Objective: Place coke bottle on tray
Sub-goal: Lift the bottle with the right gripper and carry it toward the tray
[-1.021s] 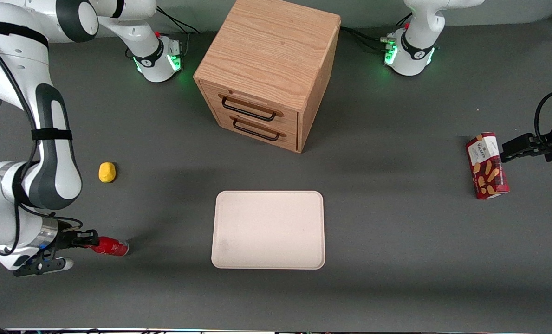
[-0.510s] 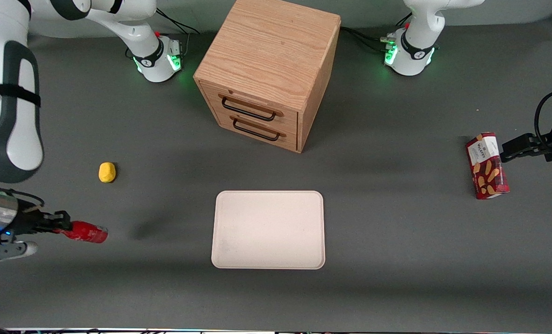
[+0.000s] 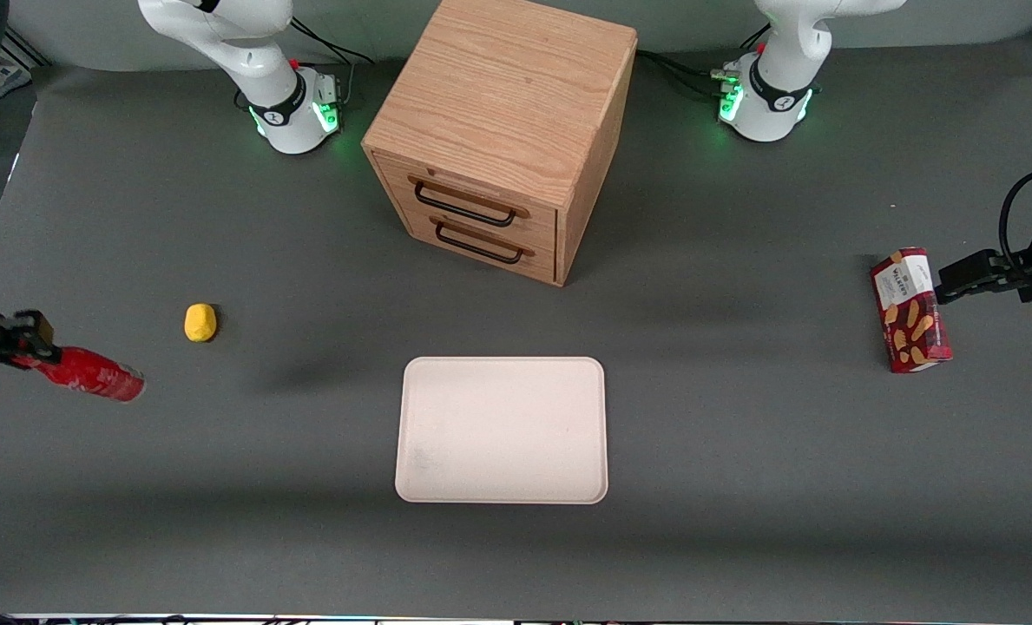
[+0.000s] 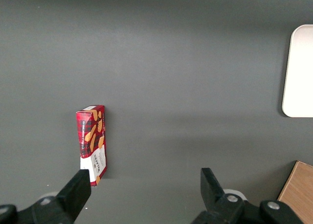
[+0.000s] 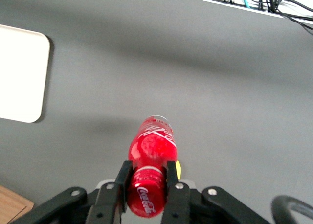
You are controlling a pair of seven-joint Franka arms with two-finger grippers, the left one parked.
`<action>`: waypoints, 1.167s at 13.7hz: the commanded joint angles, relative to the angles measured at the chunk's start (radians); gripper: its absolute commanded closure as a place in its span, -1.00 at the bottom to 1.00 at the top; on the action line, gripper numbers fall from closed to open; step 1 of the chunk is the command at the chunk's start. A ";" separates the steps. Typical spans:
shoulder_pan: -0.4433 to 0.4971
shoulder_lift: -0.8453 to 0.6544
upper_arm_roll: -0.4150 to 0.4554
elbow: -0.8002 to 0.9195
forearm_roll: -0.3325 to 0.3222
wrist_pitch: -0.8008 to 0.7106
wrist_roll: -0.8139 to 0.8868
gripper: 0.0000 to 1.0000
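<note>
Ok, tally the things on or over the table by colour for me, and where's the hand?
Red: 2, the coke bottle, gripped by the hand above the working arm's end of the table, and the snack box.
Yellow: 1, the lump.
Cream: 1, the tray.
Wood: 1, the drawer cabinet.
Total: 5.

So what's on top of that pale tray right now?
Nothing: the tray lies bare. The coke bottle is clamped in the pincer, lifted off the table toward the working arm's end. What is under the tray is hidden.
</note>
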 commanded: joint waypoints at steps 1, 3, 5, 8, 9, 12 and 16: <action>0.023 -0.023 0.006 0.014 -0.019 -0.020 -0.015 0.70; 0.078 -0.006 0.006 0.037 -0.019 -0.020 0.010 0.70; 0.134 0.010 0.005 0.051 -0.017 -0.020 0.097 0.70; 0.226 0.066 0.005 0.126 -0.013 -0.020 0.218 0.69; 0.261 0.088 0.005 0.147 -0.011 -0.021 0.281 0.69; 0.350 0.138 0.009 0.187 -0.010 -0.020 0.478 0.70; 0.453 0.223 0.014 0.273 -0.007 -0.015 0.692 0.71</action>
